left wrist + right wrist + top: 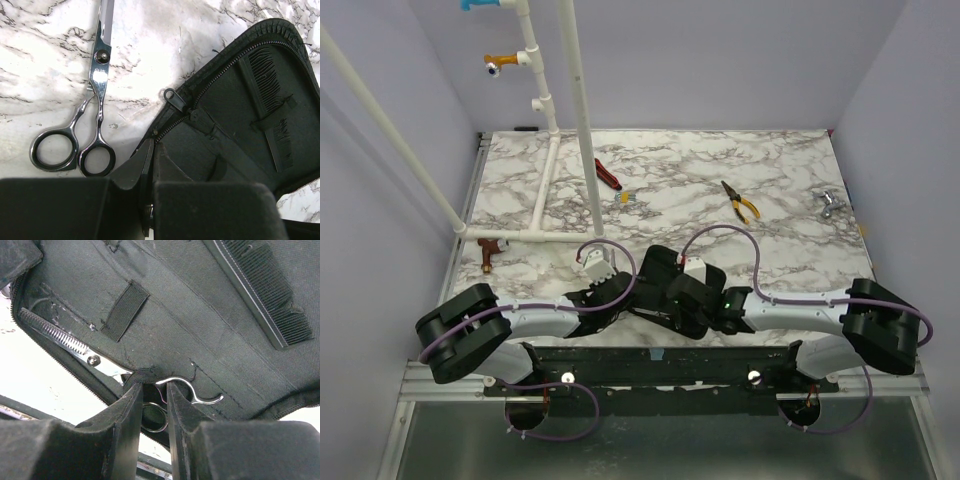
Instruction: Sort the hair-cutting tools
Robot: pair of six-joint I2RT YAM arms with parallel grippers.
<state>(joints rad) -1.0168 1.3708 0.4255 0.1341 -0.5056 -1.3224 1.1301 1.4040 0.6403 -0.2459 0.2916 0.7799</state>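
Our right gripper (pixel 152 390) is slightly open around the handle end of the toothed scissors (pixel 75 346). One small ring sits right between its two fingers (pixel 125 415), and a thin curly hook sticks out to the right. These scissors lie inside the black case (pixel 200 325), close to its edge. Their long line slants from the rings at the bottom middle up to the left, and the toothed blade points to the upper left.

Our left gripper (pixel 154 150) has its fingers (pixel 144 165) almost together. They pinch the rim of the case, next to the zipper.

Just left of the case, the plain scissors (pixel 99 75) lie flat on the marble table (pixel 165 45). They do not touch the case. They run almost straight up and down in the left wrist view. Their two rings are at the bottom left, and the blades point up and run off the top of the picture.

The black comb (pixel 265 85) lies inside the open case, tucked under a strap (pixel 290 102). In this view it leans from the upper left to the lower right, with its teeth on the right side.

From above, the two arms meet over the case near the front of the table. The yellow pliers (pixel 740 201) and the red-handled tool (pixel 607 175) lie well apart from it, farther back.
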